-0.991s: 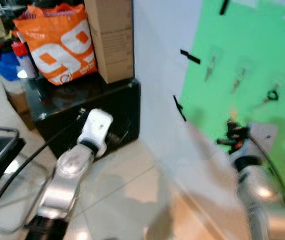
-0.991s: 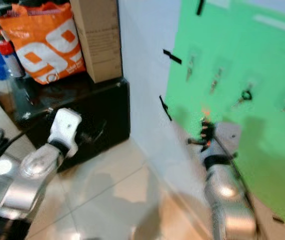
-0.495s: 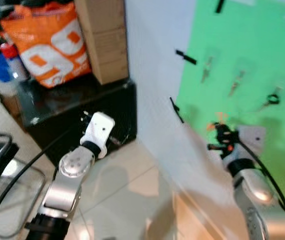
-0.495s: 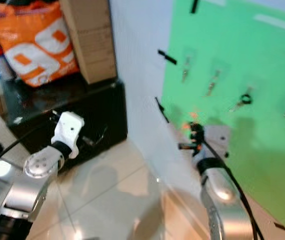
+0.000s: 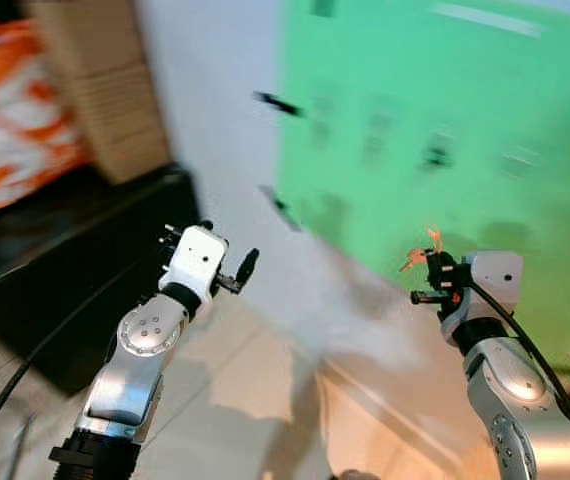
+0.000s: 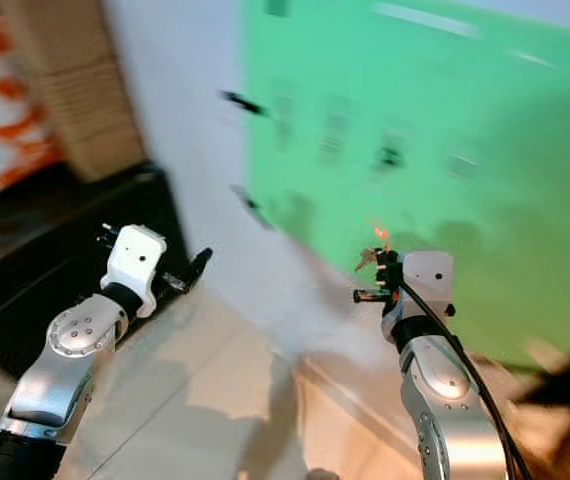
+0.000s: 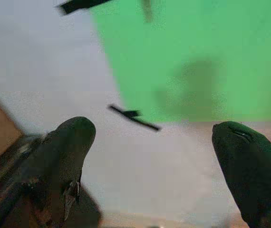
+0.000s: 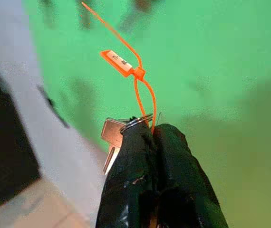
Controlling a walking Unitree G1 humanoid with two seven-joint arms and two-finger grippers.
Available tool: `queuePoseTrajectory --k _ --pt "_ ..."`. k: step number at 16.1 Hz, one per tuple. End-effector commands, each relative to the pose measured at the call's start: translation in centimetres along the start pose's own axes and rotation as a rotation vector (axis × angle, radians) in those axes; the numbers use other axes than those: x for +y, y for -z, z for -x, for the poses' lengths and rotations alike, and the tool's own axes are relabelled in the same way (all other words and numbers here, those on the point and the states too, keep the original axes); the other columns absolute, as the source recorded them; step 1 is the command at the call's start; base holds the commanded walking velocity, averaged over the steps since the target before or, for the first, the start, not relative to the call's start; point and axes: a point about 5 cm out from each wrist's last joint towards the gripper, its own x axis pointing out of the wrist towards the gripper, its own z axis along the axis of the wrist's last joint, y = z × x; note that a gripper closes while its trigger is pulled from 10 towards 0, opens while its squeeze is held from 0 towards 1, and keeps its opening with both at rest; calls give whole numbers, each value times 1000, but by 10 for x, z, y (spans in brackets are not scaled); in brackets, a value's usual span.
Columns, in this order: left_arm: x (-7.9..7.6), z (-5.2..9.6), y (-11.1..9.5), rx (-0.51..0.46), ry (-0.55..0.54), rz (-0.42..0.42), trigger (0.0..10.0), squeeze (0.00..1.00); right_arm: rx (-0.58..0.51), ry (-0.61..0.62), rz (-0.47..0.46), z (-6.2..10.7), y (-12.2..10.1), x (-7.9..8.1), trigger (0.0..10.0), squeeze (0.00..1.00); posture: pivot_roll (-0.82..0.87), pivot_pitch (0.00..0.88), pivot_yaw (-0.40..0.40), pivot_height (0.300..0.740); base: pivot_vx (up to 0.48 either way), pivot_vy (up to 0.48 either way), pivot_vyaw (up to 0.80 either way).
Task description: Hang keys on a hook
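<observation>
The camera swings to the right, so the whole picture slides left and goes blurry. The orange bag (image 5: 5,120) and the cardboard box (image 5: 105,100) now sit at the left edge. The green board (image 5: 445,130) takes up much more of the picture. The right gripper (image 5: 427,268) stays at about the same height with the keys (image 8: 114,140) and their orange tag (image 8: 118,61). The left gripper (image 5: 235,275) now has its black fingers (image 7: 64,156) in plain sight, spread apart.
</observation>
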Motion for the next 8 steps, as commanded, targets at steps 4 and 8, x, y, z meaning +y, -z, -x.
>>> queuePoseTrajectory --k 4,8 --pt "1 -1 -1 2 -7 3 10000 0 9 31 11 1 0 -4 10000 0 -90 0 22 740 0 0 -800" --pt "2 -3 -2 1 -11 8 10000 0 23 58 2 1 1 -5 10000 0 -91 0 27 740 0 360 -800"
